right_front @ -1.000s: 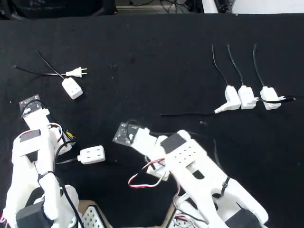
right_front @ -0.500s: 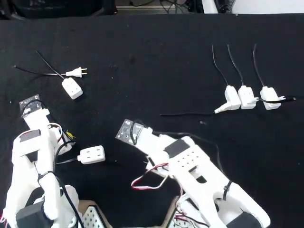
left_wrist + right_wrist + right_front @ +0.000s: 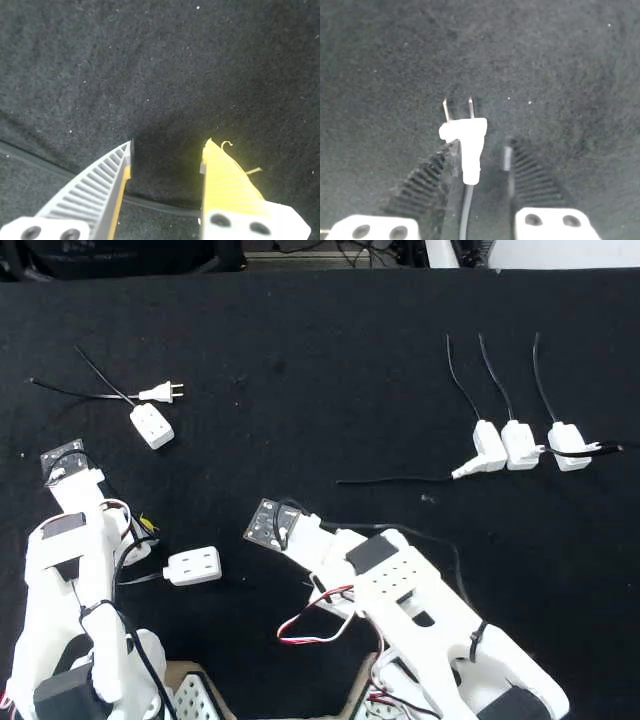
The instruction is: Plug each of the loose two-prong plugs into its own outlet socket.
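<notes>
A white two-prong plug (image 3: 463,137) lies between the fingers of my right gripper (image 3: 480,150), prongs pointing away and cord trailing back. It rests against one finger (image 3: 427,180), with a gap to the other, so the gripper is open. In the high view the right arm (image 3: 390,570) stands at the centre front. My left gripper (image 3: 167,145) is open over bare cloth, with a black cable (image 3: 160,205) crossing under it. A white outlet socket (image 3: 192,565) lies just beside the left arm (image 3: 65,540). A loose plug (image 3: 160,392) and a small socket (image 3: 151,425) lie at the far left.
At the right, three white sockets (image 3: 520,445) stand in a row with thin black cords running away. A plug (image 3: 465,470) on a black cord lies at the nearest of them. The black cloth (image 3: 320,370) covers the whole table.
The right arm has come down a little toward the cloth, and the black cord over it shifted along. The left arm has kept still.
</notes>
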Action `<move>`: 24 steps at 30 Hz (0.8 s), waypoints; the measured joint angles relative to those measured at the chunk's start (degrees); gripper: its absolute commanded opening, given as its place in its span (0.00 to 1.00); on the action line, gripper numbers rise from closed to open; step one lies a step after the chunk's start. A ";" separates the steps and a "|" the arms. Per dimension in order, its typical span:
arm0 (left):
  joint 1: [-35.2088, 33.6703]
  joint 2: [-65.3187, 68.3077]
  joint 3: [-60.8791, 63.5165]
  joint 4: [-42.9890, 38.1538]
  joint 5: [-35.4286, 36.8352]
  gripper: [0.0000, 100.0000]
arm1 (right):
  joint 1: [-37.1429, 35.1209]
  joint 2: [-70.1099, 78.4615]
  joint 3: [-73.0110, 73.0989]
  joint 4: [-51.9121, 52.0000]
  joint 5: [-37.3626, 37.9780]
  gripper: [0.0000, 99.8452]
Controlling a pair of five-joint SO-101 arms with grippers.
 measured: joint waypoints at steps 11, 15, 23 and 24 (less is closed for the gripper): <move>0.00 -0.35 0.00 0.00 0.00 0.23 | -8.09 0.00 0.26 0.26 0.09 0.08; 0.00 -0.35 0.09 0.00 0.00 0.23 | -14.07 0.00 0.26 1.76 1.05 0.08; 0.00 -0.44 0.09 0.00 0.00 0.23 | -17.76 0.00 0.26 2.02 1.76 0.08; 0.00 -0.44 0.09 0.00 0.00 0.23 | -17.76 0.00 0.26 2.02 1.76 0.08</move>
